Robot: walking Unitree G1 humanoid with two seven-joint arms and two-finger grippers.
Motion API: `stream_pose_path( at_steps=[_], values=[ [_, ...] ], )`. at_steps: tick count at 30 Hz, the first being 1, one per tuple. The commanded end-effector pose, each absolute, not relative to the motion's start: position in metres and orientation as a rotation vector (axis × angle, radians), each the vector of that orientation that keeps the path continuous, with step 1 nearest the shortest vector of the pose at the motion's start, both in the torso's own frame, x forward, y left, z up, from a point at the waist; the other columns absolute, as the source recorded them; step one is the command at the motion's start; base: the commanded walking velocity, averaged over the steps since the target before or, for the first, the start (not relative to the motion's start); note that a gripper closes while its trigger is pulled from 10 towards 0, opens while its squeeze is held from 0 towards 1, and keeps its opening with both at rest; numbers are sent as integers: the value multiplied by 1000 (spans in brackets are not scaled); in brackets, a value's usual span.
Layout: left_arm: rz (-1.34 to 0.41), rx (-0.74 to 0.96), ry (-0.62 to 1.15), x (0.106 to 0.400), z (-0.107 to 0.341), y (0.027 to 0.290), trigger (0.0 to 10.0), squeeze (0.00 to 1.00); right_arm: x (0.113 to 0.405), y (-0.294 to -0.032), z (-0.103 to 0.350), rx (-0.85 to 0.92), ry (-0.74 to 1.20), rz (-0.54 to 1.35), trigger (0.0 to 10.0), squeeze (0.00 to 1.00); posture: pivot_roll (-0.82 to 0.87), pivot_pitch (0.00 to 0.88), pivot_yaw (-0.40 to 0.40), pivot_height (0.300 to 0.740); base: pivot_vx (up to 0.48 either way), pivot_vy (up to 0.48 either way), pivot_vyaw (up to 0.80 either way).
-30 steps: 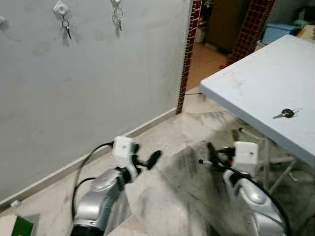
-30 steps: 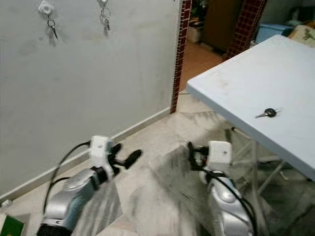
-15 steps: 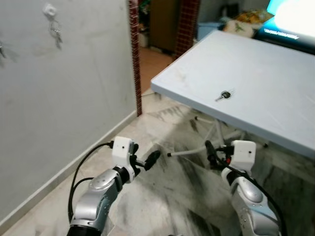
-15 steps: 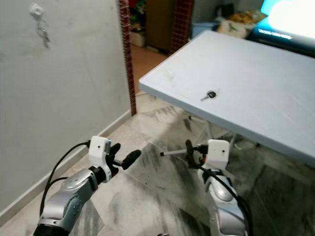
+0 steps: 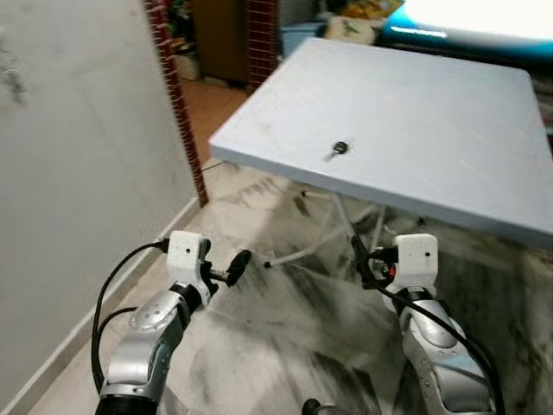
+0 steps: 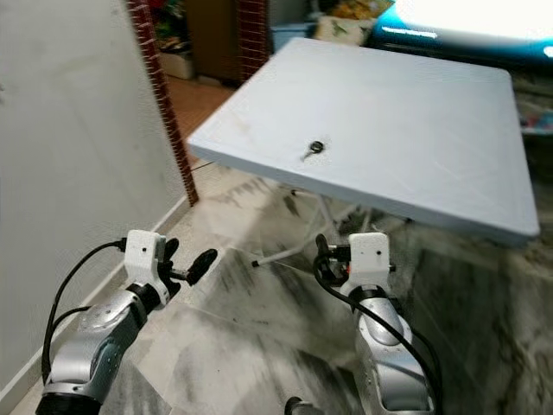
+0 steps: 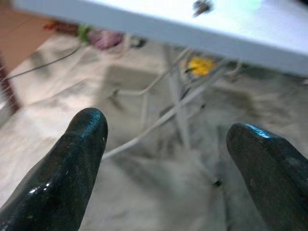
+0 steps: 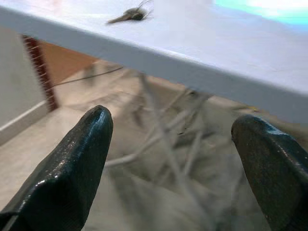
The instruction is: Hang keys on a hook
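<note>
Facing table (image 5: 449, 112), where key (image 5: 337, 150) lies near front edge. Left gripper (image 5: 226, 268) and right gripper (image 5: 363, 264) in front of that edge, spread, empty, ready to reach.

1 key (image 5: 338, 150) lies near the front edge of the pale table (image 5: 432, 112).

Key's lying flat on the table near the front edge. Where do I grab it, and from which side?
Likely by the dark round head of the key, coming down from above over the table edge. It lies flat with the thin blade pointing left and toward the robot, so the thicker head offers the better pinch. Both the left hand and the right hand are open, at about table height.
</note>
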State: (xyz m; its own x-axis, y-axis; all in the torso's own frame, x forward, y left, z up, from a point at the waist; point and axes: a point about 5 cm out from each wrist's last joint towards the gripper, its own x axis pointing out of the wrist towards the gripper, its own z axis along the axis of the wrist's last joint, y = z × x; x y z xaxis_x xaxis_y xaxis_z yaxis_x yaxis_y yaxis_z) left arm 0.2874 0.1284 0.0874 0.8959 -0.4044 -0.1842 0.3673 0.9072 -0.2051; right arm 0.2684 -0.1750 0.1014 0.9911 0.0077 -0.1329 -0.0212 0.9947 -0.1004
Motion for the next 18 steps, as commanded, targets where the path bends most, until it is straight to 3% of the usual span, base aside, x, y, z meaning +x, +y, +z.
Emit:
stream_pose_path(
  at_steps=[1, 5, 10, 18],
  values=[
    [-384, -160, 214, 289, 90, 133, 10000, 0, 269, -167, 108, -103, 105, 31, 10000, 0, -64, 76, 36, 740, 0, 0, -800],
    [-378, -165, 199, 291, 92, 127, 10000, 0, 267, -163, 107, -113, 97, 43, 10000, 0, -64, 76, 36, 740, 0, 0, -700],
    [-359, -189, 201, 292, 92, 126, 10000, 0, 264, -158, 104, -129, 104, 65, 10000, 0, -64, 75, 38, 740, 0, 0, 0],
    [-360, -185, 207, 293, 91, 129, 10000, 0, 264, -156, 103, -137, 107, 80, 10000, 0, -63, 76, 40, 740, 0, 463, 0]
  ],
)
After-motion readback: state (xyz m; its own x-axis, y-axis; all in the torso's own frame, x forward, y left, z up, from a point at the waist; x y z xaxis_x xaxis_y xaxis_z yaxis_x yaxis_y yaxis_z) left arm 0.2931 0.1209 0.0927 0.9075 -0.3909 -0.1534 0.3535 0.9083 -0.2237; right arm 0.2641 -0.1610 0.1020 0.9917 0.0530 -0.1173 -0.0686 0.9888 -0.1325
